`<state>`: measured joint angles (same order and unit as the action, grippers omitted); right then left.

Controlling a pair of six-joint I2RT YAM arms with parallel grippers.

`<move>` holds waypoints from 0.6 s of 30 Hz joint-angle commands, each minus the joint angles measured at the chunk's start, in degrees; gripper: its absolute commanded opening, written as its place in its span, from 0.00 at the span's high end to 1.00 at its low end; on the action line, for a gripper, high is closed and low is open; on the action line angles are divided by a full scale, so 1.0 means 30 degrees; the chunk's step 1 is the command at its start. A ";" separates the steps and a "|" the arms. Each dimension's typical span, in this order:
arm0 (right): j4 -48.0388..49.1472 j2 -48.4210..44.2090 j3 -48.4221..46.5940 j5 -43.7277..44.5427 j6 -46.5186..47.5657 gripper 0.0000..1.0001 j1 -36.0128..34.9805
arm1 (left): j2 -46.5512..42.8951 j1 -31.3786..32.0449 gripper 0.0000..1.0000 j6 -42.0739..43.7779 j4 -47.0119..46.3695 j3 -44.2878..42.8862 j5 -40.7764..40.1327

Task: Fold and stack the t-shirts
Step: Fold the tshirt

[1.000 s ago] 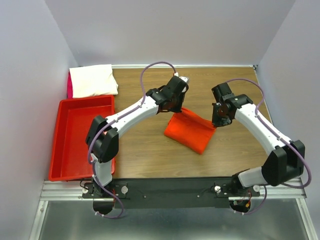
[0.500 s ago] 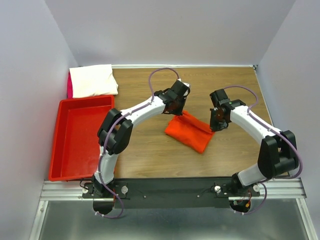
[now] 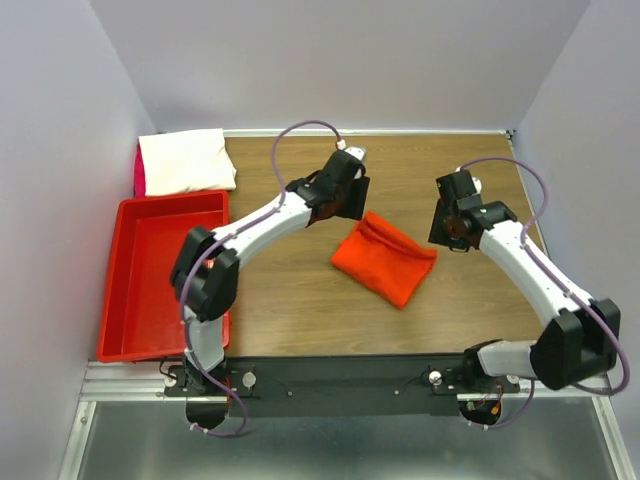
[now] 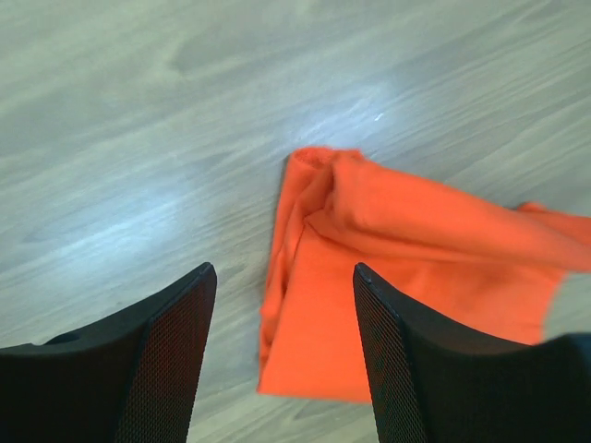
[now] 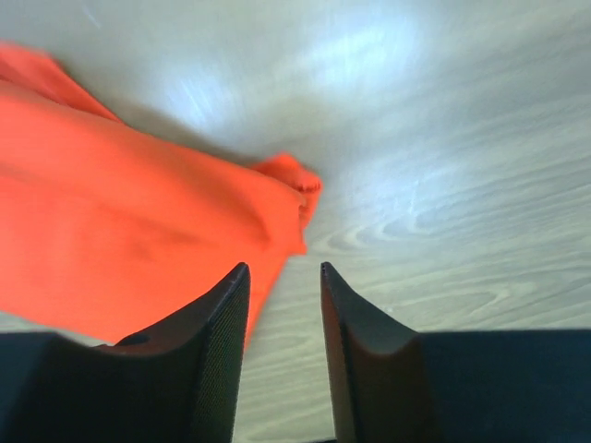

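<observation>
The orange-red t-shirt (image 3: pixel 384 259) lies folded into a small bundle on the middle of the table. It also fills part of the left wrist view (image 4: pixel 397 277) and the right wrist view (image 5: pixel 129 231). My left gripper (image 3: pixel 345 200) hovers just off its far-left corner, open, with nothing between its fingers (image 4: pixel 166 360). Off the bundle's right corner my right gripper (image 3: pixel 452 228) stands open and empty, its fingers (image 5: pixel 217 341) above bare wood. A folded white t-shirt (image 3: pixel 185 160) rests at the far left on a pink one (image 3: pixel 140 172), of which only an edge shows.
A red plastic bin (image 3: pixel 130 300) stands along the left edge of the wooden table (image 3: pixel 290 310), with nothing in it. Grey walls close in the back and both sides. The arms' bases sit on a black rail at the near edge.
Both grippers opened and let go of the orange-red t-shirt's corners. Each then drew back from it, the left toward the far left, the right toward the right. The shirt now lies free.
</observation>
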<state>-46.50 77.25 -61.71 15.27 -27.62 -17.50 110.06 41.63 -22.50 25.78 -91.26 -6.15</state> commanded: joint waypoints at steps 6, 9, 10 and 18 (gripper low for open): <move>0.3920 -0.3893 0.1522 -0.4169 -0.0988 0.53 0.0178 | -0.4490 0.0011 0.38 -0.0030 -0.4163 0.3992 0.1280; 0.7814 -0.4450 0.4420 -0.8217 -0.1983 0.53 0.0294 | -0.3587 0.0040 0.49 0.0205 -0.5801 0.4873 0.3559; 0.8781 -0.4510 0.5095 -0.8833 -0.2247 0.53 0.0382 | -0.3291 0.0070 0.55 0.0293 -0.6245 0.4990 0.4125; 1.4884 -0.3663 1.0607 -1.3261 -0.5120 0.54 0.3955 | -0.0125 0.0070 0.62 -0.0641 -0.7275 0.5252 0.5713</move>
<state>-11.84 64.90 -33.69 -15.53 -38.09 -9.41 108.66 41.71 -22.33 6.46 -76.73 7.03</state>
